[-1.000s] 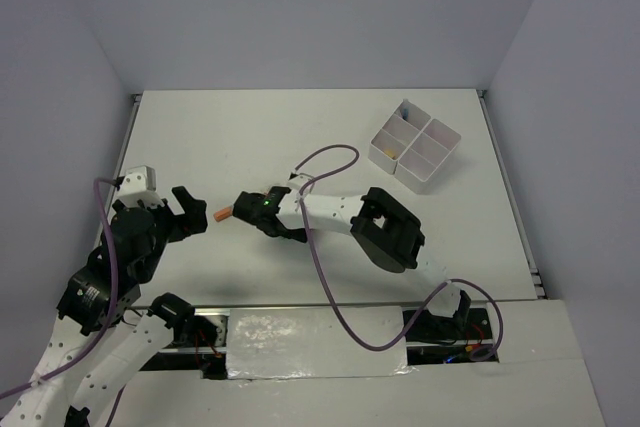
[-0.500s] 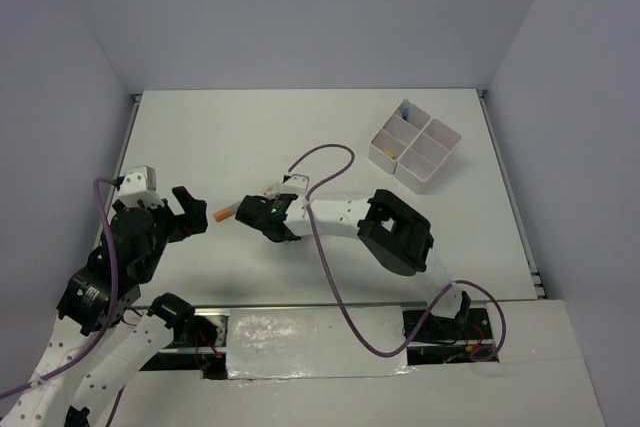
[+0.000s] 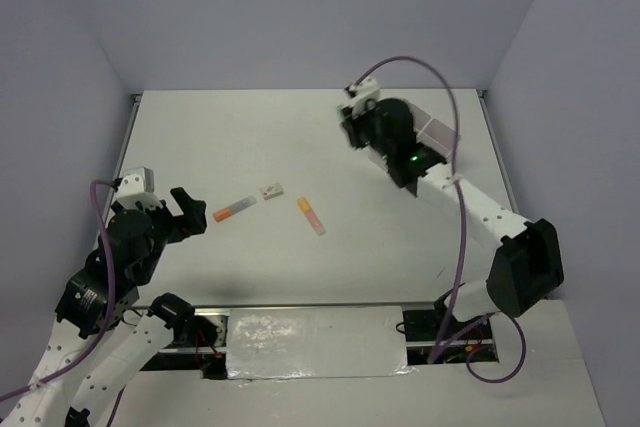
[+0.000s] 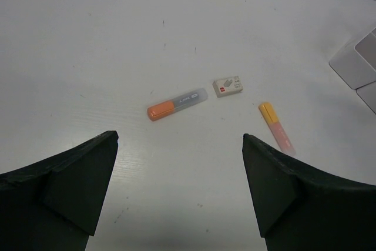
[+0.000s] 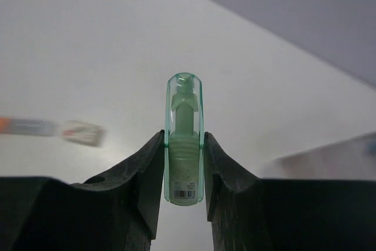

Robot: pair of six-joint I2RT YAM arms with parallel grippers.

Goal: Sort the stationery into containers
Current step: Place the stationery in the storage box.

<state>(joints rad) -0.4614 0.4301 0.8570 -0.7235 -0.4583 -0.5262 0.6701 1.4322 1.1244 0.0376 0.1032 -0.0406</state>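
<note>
Right fingers point(image 5: 141, 174): dark, closed narrow on a green marker point(image 5: 184, 116), one finger pressed to each side of its barrel. The marker stands upright between them in the right wrist view, with its clear green cap above the tips and a barcode label at its lower end. Right arm point(image 3: 470, 197): stretched toward the far right of the white surface point(image 3: 220, 137), its wrist at the left side of the white box point(image 3: 438, 132). The arm hides most of the box, so only a corner shows, and whether the marker is over a compartment cannot be told. Left fingers point(image 4: 76, 174): dark, spread wide, nothing between them, raised over the near left of the surface. Lying flat on the surface ahead of them, well apart from the box, are three loose items. Orange marker point(image 4: 176, 104): orange body, greyish translucent cap, set at a slant. Small eraser point(image 4: 228, 86): pale, in a printed sleeve, just beyond the cap end of the orange marker and not touching it. Yellow marker point(image 4: 275, 126): yellow end, pale pink translucent cap, to the right of the eraser and apart from it, slanting the other way. No arm touches any of the three.
</note>
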